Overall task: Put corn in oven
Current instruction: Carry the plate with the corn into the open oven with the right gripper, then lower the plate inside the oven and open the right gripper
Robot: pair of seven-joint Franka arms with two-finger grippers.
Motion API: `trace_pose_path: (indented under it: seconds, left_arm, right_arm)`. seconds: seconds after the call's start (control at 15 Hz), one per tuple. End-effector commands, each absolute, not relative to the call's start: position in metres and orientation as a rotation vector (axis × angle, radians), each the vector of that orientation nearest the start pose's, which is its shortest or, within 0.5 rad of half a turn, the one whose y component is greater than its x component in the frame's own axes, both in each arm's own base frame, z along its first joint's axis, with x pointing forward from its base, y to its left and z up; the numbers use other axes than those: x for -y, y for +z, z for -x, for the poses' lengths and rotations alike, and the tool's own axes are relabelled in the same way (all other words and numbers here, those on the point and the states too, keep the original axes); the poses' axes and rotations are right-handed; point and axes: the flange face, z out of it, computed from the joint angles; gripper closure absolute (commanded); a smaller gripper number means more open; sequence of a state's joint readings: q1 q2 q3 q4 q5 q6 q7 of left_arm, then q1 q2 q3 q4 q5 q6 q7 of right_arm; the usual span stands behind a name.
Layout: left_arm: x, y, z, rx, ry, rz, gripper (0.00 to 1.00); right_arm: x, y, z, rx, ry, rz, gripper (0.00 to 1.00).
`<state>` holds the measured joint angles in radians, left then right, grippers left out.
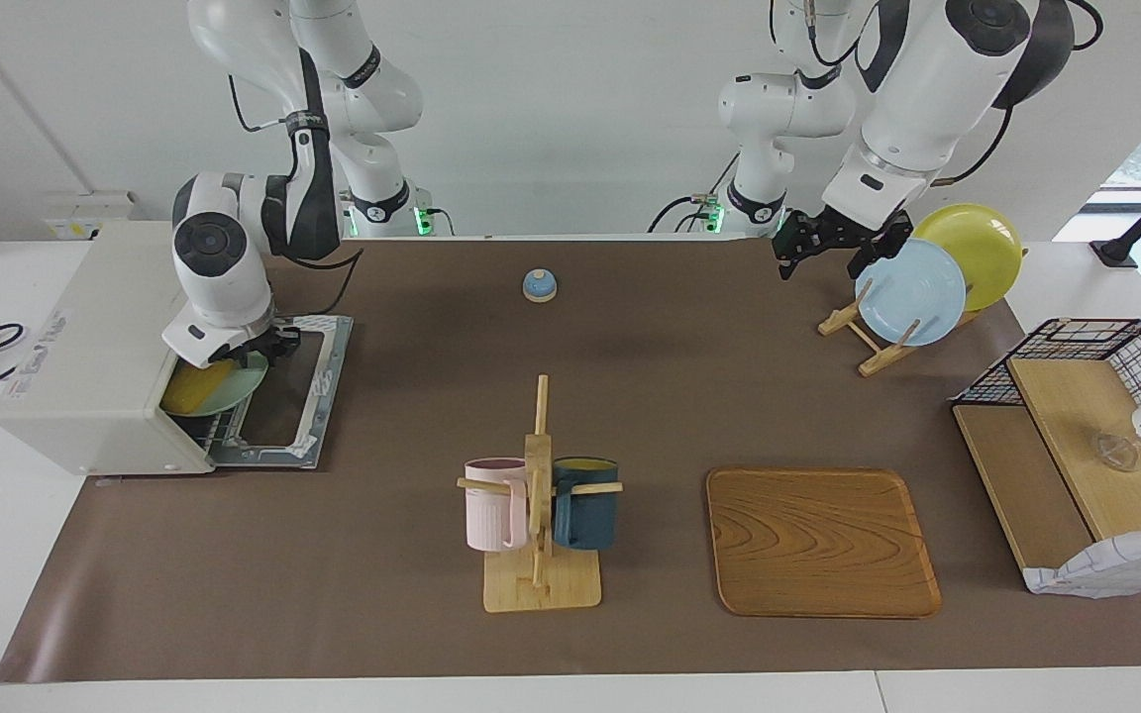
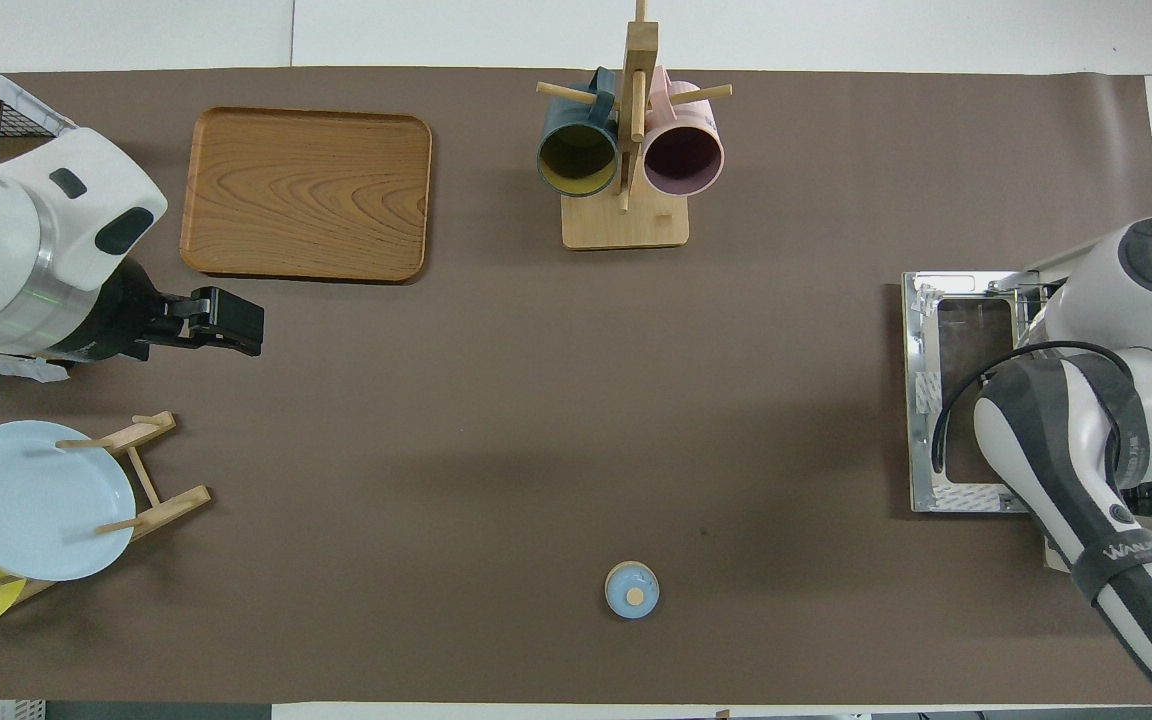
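Your corn (image 1: 196,383) lies on a pale green plate (image 1: 234,388) inside the oven (image 1: 100,347) mouth, at the right arm's end of the counter (image 1: 630,396). The oven door (image 1: 298,391) is dropped flat in front of it, which leaves the opening free for the arm to reach in. The right pincer (image 1: 259,345) sits right at the plate's rim, over the door hinge; you cannot tell from here whether its fingers are apart or clamped on the rim, because the wrist hides them. Plate and corn look most of the way in, so your task is probably near done, with only letting go and backing out left. The left pincer (image 1: 833,243) waits, fingers apart and empty, over the counter beside the plate rack (image 1: 868,337).
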<state>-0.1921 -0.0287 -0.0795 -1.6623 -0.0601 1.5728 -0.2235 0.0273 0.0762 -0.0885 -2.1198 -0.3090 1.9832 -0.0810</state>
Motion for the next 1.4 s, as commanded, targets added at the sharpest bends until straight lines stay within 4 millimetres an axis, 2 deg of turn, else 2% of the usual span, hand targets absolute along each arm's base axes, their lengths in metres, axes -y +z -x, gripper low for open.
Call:
trace_pose_path:
  seconds: [0.0,0.2,0.27,0.33,0.4,0.53,0.67,0.73,0.87,1.33]
  left_arm:
    - [0.155,0.604,-0.522,-0.102,0.127,3.162,0.00]
    - [0.156,0.604,-0.521,-0.106,0.136,3.158,0.00]
    - [0.156,0.604,-0.521,-0.106,0.136,3.158,0.00]
    - [0.156,0.605,-0.521,-0.109,0.131,3.157,0.00]
    - [0.156,0.604,-0.521,-0.111,0.132,3.154,0.00]
    - [0.155,0.605,-0.521,-0.113,0.124,3.143,0.00]
    - [0.155,0.605,-0.521,-0.113,0.124,3.141,0.00]
    - [0.156,0.604,-0.521,-0.116,0.126,3.141,0.00]
    - [0.157,0.605,-0.521,-0.118,0.121,3.141,0.00]
    - [0.157,0.607,-0.520,-0.111,0.114,3.142,0.00]
  right_arm:
    - [0.025,0.387,-0.539,0.326,0.397,3.332,0.58]
    - [-0.004,0.413,-0.557,0.377,0.429,3.340,0.59]
    - [-0.014,0.420,-0.561,0.368,0.425,3.349,0.63]
    - [-0.029,0.421,-0.562,0.353,0.415,3.359,0.76]
    - [-0.037,0.418,-0.561,0.299,0.395,3.370,0.99]
    - [-0.045,0.403,-0.556,0.151,0.335,3.312,1.00]
    - [-0.050,0.370,-0.540,0.144,0.265,3.292,1.00]
    - [-0.060,0.355,-0.532,0.144,0.254,3.293,1.00]
    - [-0.063,0.337,-0.526,0.093,0.261,3.296,1.00]
    - [-0.058,0.312,-0.516,0.072,0.234,3.289,1.00]
